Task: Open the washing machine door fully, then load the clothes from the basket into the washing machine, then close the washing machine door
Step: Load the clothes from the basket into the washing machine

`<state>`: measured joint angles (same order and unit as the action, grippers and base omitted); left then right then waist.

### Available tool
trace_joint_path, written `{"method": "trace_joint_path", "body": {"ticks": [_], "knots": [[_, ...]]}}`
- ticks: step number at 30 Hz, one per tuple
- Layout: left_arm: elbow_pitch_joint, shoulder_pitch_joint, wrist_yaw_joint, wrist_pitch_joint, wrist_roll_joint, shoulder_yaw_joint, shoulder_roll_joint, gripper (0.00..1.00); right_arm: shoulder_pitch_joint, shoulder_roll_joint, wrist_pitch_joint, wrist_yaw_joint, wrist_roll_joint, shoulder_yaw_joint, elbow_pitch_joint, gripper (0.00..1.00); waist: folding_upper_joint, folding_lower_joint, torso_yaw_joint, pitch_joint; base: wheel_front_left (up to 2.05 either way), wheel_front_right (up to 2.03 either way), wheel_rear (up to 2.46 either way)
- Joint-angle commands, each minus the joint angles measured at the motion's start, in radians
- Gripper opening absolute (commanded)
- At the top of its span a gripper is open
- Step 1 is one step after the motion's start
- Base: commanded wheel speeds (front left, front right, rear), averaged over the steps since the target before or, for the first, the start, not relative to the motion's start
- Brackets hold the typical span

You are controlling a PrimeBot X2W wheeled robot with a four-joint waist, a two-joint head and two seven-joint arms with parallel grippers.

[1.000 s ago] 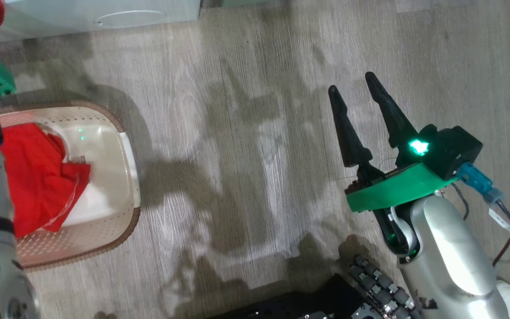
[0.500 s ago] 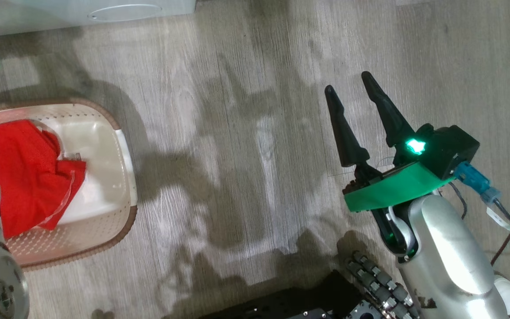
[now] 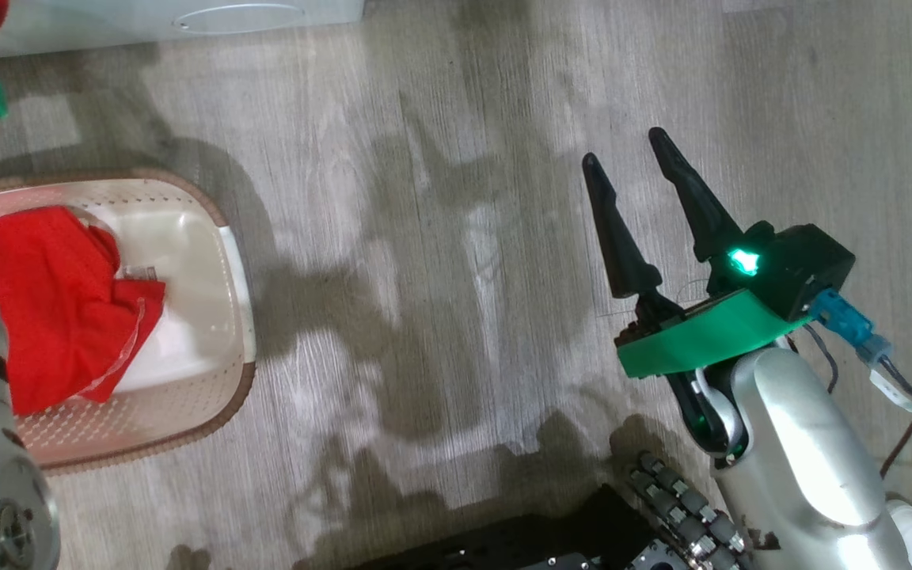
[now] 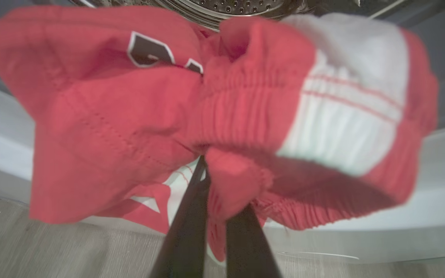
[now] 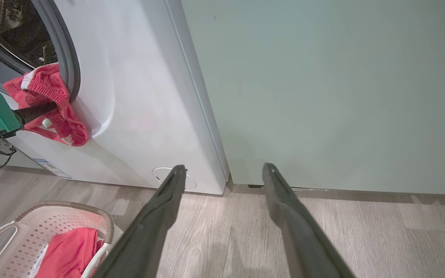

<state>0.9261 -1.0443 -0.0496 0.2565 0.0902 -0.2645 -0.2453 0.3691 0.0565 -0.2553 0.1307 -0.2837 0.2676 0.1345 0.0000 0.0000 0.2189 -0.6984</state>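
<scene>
pinching red clothes [image 4: 122, 127], the left claw [image 4: 218, 193] faces the washing machine [image 5: 129, 96] just ahead; right claw [image 3: 626, 148] spread, basket [image 3: 147, 419] well to its left.

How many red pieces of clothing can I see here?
2. One red garment hangs from the left gripper at the washing machine mouth. A second garment lies in the basket. More may be hidden beneath it.

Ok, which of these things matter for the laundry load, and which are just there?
Job: washing machine, red garment pinched in the left gripper at its mouth, red clothes in the basket.
Just there: pale green cabinet, small round flap, wood floor.
</scene>
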Motion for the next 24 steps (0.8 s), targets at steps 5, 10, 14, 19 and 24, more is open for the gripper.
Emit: {"method": "trace_joint_path", "body": {"ticks": [5,10,14,19,24], "knots": [[-0.106,0.013,-0.021,0.005,0.011,-0.018,-0.031,0.0,-0.008,-0.006,-0.006,0.0,-0.002,0.016,-0.019,1.0,0.0,0.0,-0.006,0.015,0.0,0.0,0.0],[-0.189,0.056,-0.042,0.005,0.027,-0.036,-0.029,0.0,-0.009,-0.006,-0.006,0.0,-0.013,0.016,-0.016,1.0,0.0,0.0,-0.005,0.037,0.0,0.0,0.0],[-0.261,0.068,-0.058,0.005,0.017,-0.019,-0.031,0.0,-0.011,-0.006,-0.006,0.0,-0.017,0.015,-0.012,1.0,0.0,0.0,-0.005,0.052,0.0,0.0,0.0],[-0.291,0.015,-0.07,0.005,0.016,0.013,-0.05,0.0,-0.005,-0.006,-0.006,0.0,-0.033,0.027,-0.02,1.0,0.0,0.0,0.01,0.043,0.0,0.0,0.0],[-0.225,-0.135,-0.079,-0.013,0.022,0.081,-0.121,0.0,-0.004,-0.006,-0.006,0.0,-0.059,0.037,-0.03,1.0,0.0,0.0,0.045,0.004,0.0,0.0,0.0]]}}
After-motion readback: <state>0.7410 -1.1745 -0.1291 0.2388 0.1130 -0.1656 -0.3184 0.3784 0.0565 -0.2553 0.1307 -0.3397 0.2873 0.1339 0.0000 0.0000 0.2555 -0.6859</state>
